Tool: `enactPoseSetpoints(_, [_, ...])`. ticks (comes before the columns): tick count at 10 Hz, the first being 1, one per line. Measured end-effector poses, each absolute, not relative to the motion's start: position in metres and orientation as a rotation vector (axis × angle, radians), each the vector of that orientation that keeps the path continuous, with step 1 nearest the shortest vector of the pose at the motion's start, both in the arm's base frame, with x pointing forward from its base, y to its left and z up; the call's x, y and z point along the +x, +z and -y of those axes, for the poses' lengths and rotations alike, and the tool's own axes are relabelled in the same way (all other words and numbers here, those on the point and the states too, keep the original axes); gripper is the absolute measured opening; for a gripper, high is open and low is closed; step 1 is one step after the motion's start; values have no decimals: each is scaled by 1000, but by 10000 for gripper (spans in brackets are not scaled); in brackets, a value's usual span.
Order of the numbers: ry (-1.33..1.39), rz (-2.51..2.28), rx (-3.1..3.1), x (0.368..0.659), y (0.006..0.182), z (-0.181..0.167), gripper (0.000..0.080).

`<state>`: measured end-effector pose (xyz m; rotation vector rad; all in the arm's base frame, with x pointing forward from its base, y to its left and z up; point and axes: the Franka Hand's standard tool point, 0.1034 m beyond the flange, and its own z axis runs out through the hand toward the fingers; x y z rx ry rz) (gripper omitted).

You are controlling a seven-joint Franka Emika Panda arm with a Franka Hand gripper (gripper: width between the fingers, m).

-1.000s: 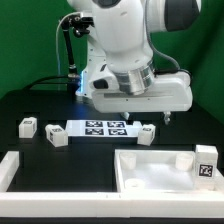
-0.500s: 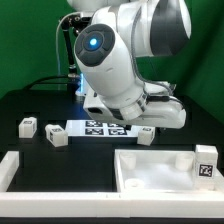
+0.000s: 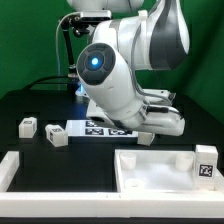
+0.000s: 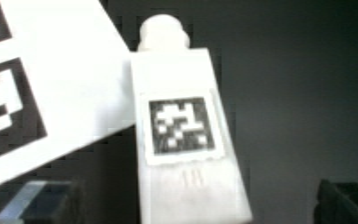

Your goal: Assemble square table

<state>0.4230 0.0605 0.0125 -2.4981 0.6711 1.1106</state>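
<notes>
One table leg [image 4: 176, 130] lies lengthwise on the black bench [image 4: 291, 90], right in the gap between the two fingers [image 4: 30, 200]. Its tag faces up at the wrist camera and its narrow peg end points away from the fingertips. The fingers are spread wide, one on each side of the leg. Dark bench shows between each tip and the leg's long sides, so they grasp nothing and touch nothing. One long edge of the leg lies just beside the marker board [image 4: 43, 90]; whether the two touch I cannot tell.

In the exterior view the arm [image 3: 115, 80] bends low over the bench, and its bulk hides the fingers. The same leg [image 3: 146, 137] sits just below the arm, at the end of the marker board [image 3: 95, 127] that is toward the exterior view's right. Two more legs, one [image 3: 28, 126] and another [image 3: 57, 137], stand well apart from it toward the exterior view's left. The square tray top [image 3: 150, 172] lies near the front, with a fourth leg [image 3: 207, 162] at its rim on the exterior view's right. A white rail [image 3: 8, 168] lies at the front on the exterior view's left.
</notes>
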Motion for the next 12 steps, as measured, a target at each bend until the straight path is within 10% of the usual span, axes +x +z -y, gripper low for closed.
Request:
enactPoseSetpoints(3, [1127, -687, -2479, 420, 9, -59, 648])
enactPoseSetpoints(5, [1128, -688, -2478, 420, 8, -59, 374])
enactPoseSetpoints(7, [1128, -689, -2477, 420, 8, -59, 289])
enactPoseSetpoints(12, [1128, -689, -2477, 420, 8, -59, 290])
